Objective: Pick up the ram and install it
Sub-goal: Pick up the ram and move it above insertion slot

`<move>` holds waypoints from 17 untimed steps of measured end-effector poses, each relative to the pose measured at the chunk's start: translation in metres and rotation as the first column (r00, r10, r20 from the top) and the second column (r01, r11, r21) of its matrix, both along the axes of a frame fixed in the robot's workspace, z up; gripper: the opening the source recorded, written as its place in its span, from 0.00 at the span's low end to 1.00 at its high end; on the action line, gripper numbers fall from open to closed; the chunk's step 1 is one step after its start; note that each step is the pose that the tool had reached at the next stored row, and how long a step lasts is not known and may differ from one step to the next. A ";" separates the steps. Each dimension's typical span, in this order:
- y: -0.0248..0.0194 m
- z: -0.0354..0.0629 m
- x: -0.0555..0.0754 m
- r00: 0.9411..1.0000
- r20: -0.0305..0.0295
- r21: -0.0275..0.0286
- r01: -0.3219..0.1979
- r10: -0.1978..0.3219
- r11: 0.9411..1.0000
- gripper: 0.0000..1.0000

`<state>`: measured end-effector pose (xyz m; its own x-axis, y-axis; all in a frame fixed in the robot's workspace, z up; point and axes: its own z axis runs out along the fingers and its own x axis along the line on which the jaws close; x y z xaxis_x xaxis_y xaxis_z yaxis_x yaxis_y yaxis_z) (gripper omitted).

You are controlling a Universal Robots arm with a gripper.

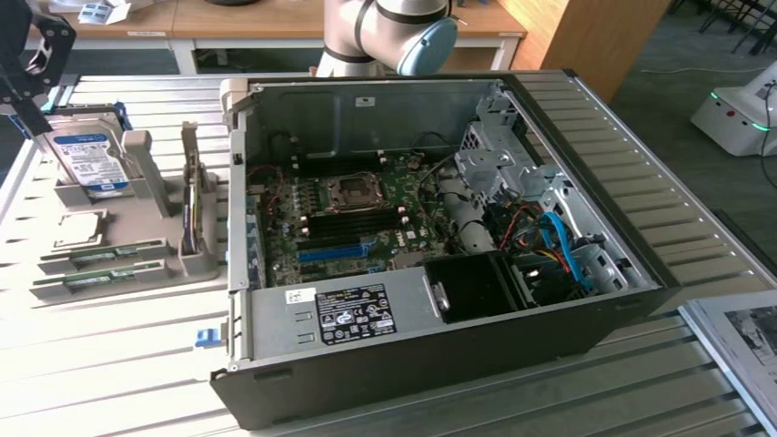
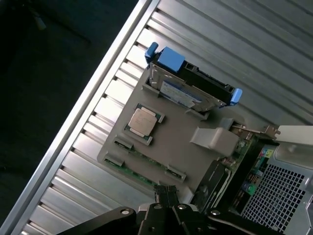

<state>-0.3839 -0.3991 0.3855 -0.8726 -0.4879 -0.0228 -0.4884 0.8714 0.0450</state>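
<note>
Green ram (image 2: 145, 163) lies in the grey tray (image 2: 178, 147), near the closed, empty gripper (image 2: 166, 192).

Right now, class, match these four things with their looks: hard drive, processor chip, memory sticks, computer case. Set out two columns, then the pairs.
1 hard drive
2 processor chip
3 memory sticks
4 computer case

A open on one side
B green, long, thin
C upright, blue label
D silver, square, flat

Pairs: 1-C, 2-D, 3-B, 4-A
</note>
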 end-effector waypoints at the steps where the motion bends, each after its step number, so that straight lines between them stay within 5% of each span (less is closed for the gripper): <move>1: 0.0000 0.0000 0.000 1.000 0.000 0.000 -0.009 0.009 1.000 0.10; 9: -0.0001 0.0000 0.000 0.997 0.000 0.000 -0.083 0.083 0.997 0.10; 17: -0.0002 0.0000 0.000 0.986 0.000 0.000 -0.165 0.165 0.986 0.10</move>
<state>-0.3839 -0.3993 0.3855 -0.7799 -0.6255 -0.0227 -0.6258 0.7787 0.0450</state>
